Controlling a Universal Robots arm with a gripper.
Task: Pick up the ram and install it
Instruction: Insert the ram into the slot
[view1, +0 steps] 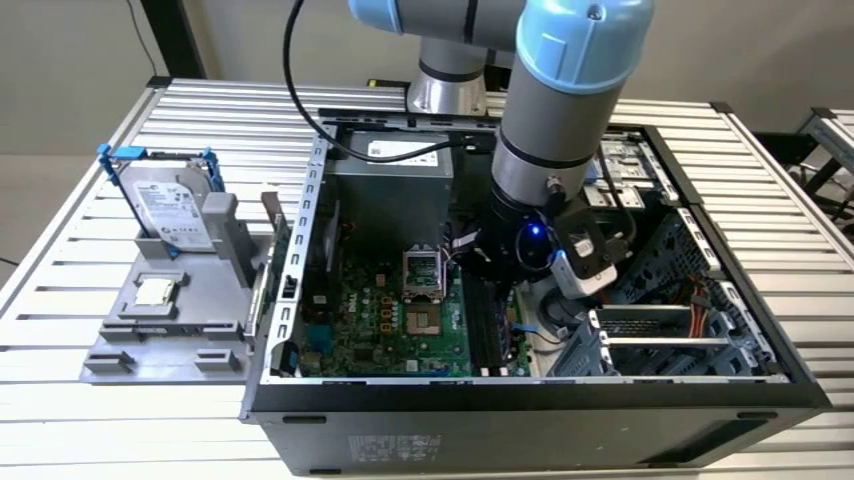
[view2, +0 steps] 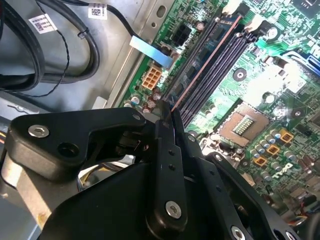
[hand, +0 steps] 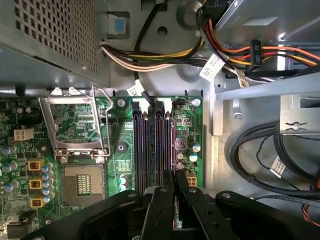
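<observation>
We see the gripper lowered inside the open computer case, its fingers pinched narrowly on the ram, held edge-on directly beneath it over the black memory slots. We judge seating unfinished.

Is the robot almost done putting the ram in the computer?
Nearly. Done: the ram is picked up, and the tool is pinching it. In hand: it is lined up along the black slots on the motherboard. Left: I cannot tell whether it is pushed fully in.
</observation>
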